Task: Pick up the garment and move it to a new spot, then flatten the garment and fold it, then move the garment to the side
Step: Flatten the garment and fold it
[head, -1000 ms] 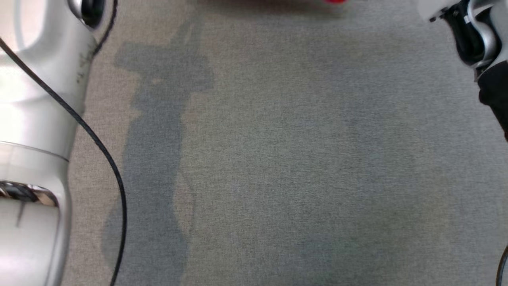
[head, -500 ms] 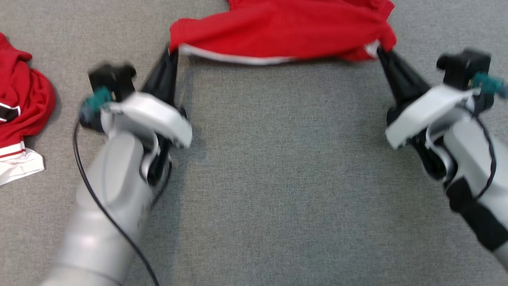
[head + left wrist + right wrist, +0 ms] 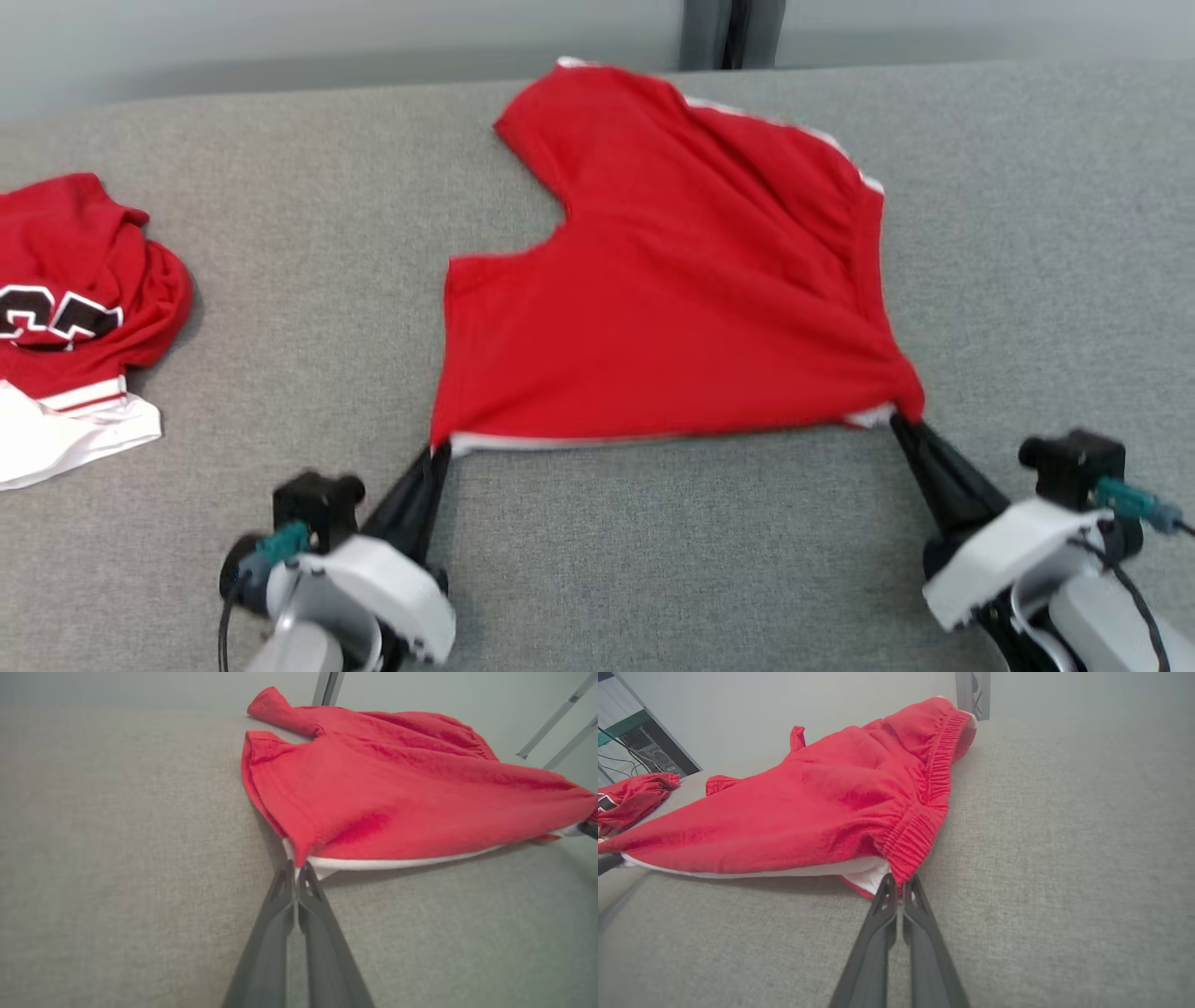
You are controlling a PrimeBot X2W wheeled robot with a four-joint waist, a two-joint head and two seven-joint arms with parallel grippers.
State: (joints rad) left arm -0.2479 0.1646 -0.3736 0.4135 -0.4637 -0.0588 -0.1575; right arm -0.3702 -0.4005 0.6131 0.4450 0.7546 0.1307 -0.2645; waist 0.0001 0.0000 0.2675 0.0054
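Garment [image 3: 681, 299] pinched at two corners and spread forward.
The left gripper [image 3: 437, 459] and right gripper [image 3: 903, 427] are each closed on one end of the near edge, stretched across from tip to tip; the rest is laid ahead of them on the grey surface [image 3: 653, 560], equally near both.

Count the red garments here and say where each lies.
2. The red shorts lie spread mid-surface, near corners pinched by the left gripper and right gripper. A crumpled red garment lies at far left. None seems hidden.
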